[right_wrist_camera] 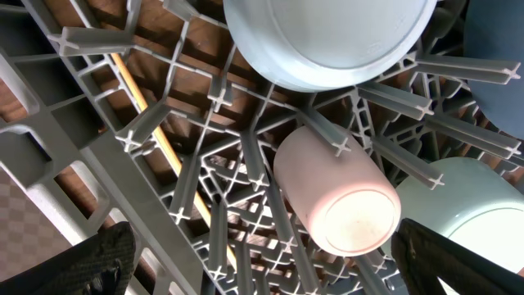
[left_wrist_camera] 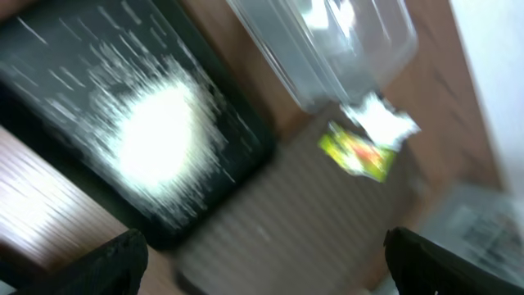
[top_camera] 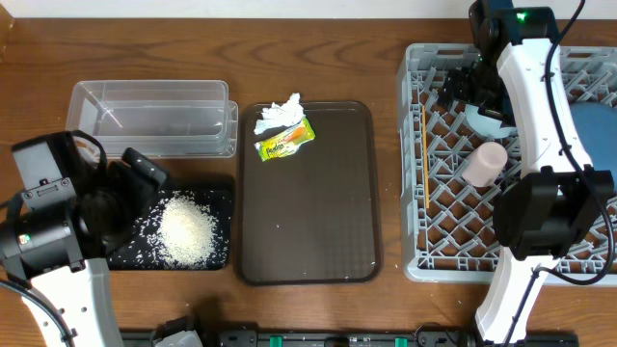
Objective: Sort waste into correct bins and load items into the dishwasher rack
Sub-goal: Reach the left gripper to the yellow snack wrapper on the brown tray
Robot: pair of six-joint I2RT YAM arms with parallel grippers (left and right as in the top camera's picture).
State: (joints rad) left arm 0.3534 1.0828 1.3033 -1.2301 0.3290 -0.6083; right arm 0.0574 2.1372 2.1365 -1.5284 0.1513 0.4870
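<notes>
White rice (top_camera: 185, 233) is heaped in the black tray (top_camera: 220, 193), behind which stands the clear tub (top_camera: 149, 116). A crumpled tissue (top_camera: 280, 114) and a yellow-green wrapper (top_camera: 284, 142) lie at the far end of the brown tray (top_camera: 308, 202). My left gripper (top_camera: 152, 183) hangs open over the black tray's left side. Its view is blurred, showing rice (left_wrist_camera: 155, 135), tissue (left_wrist_camera: 381, 119) and wrapper (left_wrist_camera: 356, 152). My right gripper (top_camera: 461, 92) is open above the rack (top_camera: 424, 241), empty. Below it lie the pink cup (right_wrist_camera: 340, 197), light-blue bowl (right_wrist_camera: 327, 41), pale-green bowl (right_wrist_camera: 467, 213) and wooden stick (right_wrist_camera: 151, 123).
The dark-blue dish (top_camera: 593, 130) rests in the rack's right part, half hidden by my right arm. The rack's pegs (right_wrist_camera: 246, 164) stand close under the right gripper. Bare wooden table (top_camera: 318, 58) runs along the back.
</notes>
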